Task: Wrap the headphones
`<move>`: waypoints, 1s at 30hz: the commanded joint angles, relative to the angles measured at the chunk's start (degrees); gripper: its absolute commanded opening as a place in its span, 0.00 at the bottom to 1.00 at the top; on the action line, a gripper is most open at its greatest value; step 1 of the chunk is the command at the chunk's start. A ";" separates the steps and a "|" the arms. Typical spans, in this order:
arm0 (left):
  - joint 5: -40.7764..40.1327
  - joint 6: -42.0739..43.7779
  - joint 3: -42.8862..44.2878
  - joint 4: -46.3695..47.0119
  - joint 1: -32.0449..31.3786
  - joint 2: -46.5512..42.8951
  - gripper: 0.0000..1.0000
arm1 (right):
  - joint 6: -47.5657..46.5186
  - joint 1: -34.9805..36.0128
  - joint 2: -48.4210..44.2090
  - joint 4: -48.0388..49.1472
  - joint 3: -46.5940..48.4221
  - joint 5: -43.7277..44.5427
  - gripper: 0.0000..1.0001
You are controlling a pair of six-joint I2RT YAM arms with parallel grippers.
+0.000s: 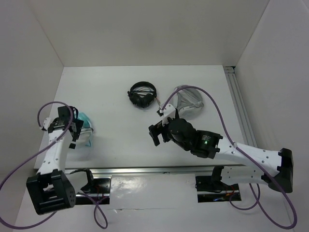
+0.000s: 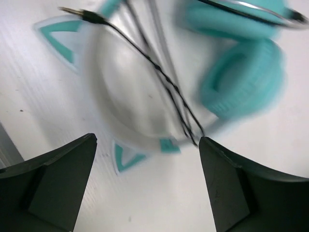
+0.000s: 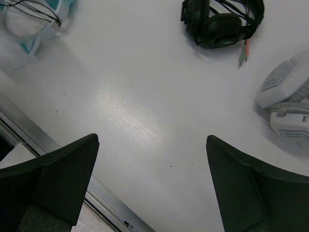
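Note:
The teal headphones [image 1: 86,126] lie flat at the table's left side. In the left wrist view they are blurred: a round teal ear cup [image 2: 241,82], the pale headband [image 2: 108,92] with two cat ears [image 2: 60,41], and the thin black cable [image 2: 166,82] lying across the band, its plug [image 2: 79,13] free at the top. My left gripper [image 2: 147,183] is open and empty just above the table, beside the headband; it also shows in the top view [image 1: 73,131]. My right gripper [image 3: 152,183] is open and empty over the table's middle [image 1: 157,134]. The teal headphones also show in the right wrist view [image 3: 34,24].
Smaller black headphones [image 1: 142,94] lie at the back centre, also seen in the right wrist view [image 3: 222,21]. Grey-white headphones [image 1: 188,101] lie to their right, also seen in the right wrist view [image 3: 285,96]. A metal rail [image 3: 53,150] runs along the table's near edge. White walls enclose the table.

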 commanded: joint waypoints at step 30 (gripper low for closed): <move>16.85 42.36 51.01 -18.31 -16.41 -37.41 1.00 | 5.32 -2.18 -16.11 -38.88 40.45 17.04 0.99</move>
